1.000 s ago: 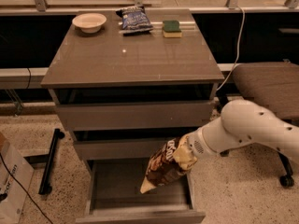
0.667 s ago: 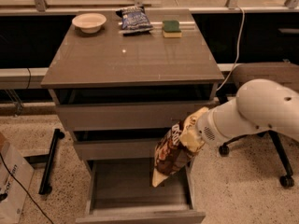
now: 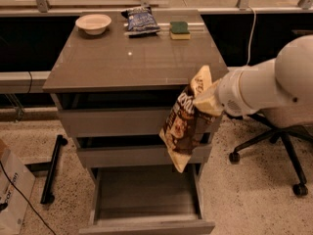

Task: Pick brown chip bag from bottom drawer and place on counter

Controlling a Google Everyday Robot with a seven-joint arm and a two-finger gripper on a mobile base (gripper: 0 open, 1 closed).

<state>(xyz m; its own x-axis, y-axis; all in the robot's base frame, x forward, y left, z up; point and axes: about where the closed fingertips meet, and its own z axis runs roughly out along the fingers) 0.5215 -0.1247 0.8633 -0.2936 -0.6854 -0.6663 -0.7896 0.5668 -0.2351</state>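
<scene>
The brown chip bag (image 3: pixel 185 124) hangs in the air in front of the upper drawers, at the cabinet's right side, its top end level with the counter's front edge. My gripper (image 3: pixel 205 101) is shut on the bag's upper end and comes in from the right on a white arm (image 3: pixel 264 87). The bottom drawer (image 3: pixel 146 199) is pulled out and open below the bag, with nothing showing in its tray. The counter (image 3: pixel 132 62) is the glossy grey-brown top behind and to the left of the bag.
On the back of the counter stand a white bowl (image 3: pixel 93 22), a blue chip bag (image 3: pixel 141 20) and a green-yellow sponge (image 3: pixel 179 30). An office chair (image 3: pixel 274 146) stands at the right. A black bar (image 3: pixel 51 168) and a cardboard box (image 3: pixel 12 192) lie on the floor at the left.
My gripper has lifted the brown chip bag up out of the bottom drawer, from drawer height to just below the counter's front edge, and slightly to the right.
</scene>
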